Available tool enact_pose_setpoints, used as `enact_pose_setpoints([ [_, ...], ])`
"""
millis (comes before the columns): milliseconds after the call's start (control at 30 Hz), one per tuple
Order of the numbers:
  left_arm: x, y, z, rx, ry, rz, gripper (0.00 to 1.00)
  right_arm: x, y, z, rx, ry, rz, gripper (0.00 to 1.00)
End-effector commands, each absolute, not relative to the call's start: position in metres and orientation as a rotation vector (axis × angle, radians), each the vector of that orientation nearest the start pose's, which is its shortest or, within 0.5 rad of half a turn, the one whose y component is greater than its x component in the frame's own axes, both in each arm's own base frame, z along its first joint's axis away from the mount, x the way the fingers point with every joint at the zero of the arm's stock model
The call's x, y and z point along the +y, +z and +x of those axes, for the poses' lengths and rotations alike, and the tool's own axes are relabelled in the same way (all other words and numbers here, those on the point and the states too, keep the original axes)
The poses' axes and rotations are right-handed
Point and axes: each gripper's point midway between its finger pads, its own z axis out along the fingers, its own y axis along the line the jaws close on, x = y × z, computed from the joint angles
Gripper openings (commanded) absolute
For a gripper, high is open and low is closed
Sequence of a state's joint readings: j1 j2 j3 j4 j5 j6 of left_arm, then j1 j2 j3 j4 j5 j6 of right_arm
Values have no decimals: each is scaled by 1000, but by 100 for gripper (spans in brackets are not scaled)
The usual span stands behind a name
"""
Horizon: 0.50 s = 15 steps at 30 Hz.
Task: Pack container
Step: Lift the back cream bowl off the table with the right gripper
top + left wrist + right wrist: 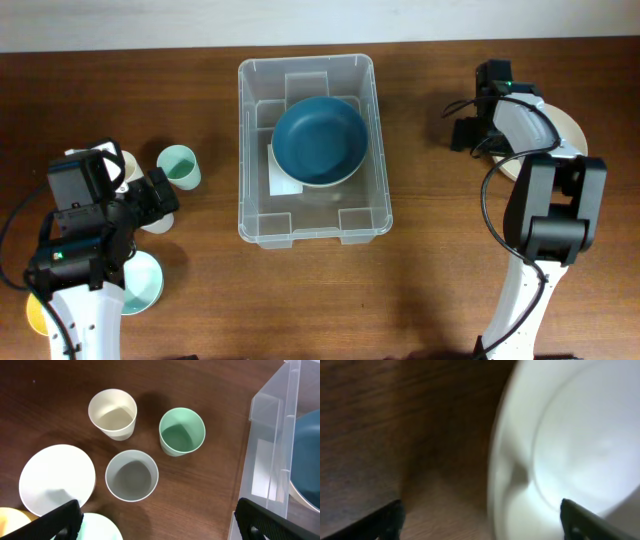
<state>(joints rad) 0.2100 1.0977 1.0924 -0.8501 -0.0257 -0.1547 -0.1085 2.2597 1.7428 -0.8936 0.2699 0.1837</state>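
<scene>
Dark brown wooden worktop (pixel 430 290), grain plain to see, filling every view.

Centre of worktop, nearer the far edge: container (pixel 243 150), clear plastic, rectangular, rounded corners, upright. Inside, toward its far end: one blue bowl (pixel 320 138), upright, pale on the outside. Beneath the bowl, on the container floor: white label (pixel 283 182), partly covered.

Toward the left edge: green cup (pixel 182 431), cream cup (pixel 113 413), grey cup (pixel 132 475), all upright, empty, close together but not touching. Nearer the robot's side: white dish (pixel 57 480), mint bowl (pixel 148 282), yellow dish (pixel 33 312), the last two partly hidden by the arm.

Toward the right edge: white plate (pixel 572 128), partly under the right arm.

Above the cups: left gripper (pixel 157 515), fingers spread wide, holding nothing.

Close over the plate's rim: right gripper (pixel 481 507), fingers spread, nothing clasped; view blurred.
</scene>
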Motion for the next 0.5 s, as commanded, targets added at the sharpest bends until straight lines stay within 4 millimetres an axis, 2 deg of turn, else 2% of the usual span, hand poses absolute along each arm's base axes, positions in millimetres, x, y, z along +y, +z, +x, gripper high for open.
enact_pose_setpoints([
  [0,68,231,300,2358,40,-458,99,-110,4,457,2906,-523,471,85],
  [33,68,231,300,2358,40,-458,99,-111,4,457,2902,-530,473,82],
  [467,68,231,300,2358,40,-458,99,-129,5,453,2895,-554,524,23],
])
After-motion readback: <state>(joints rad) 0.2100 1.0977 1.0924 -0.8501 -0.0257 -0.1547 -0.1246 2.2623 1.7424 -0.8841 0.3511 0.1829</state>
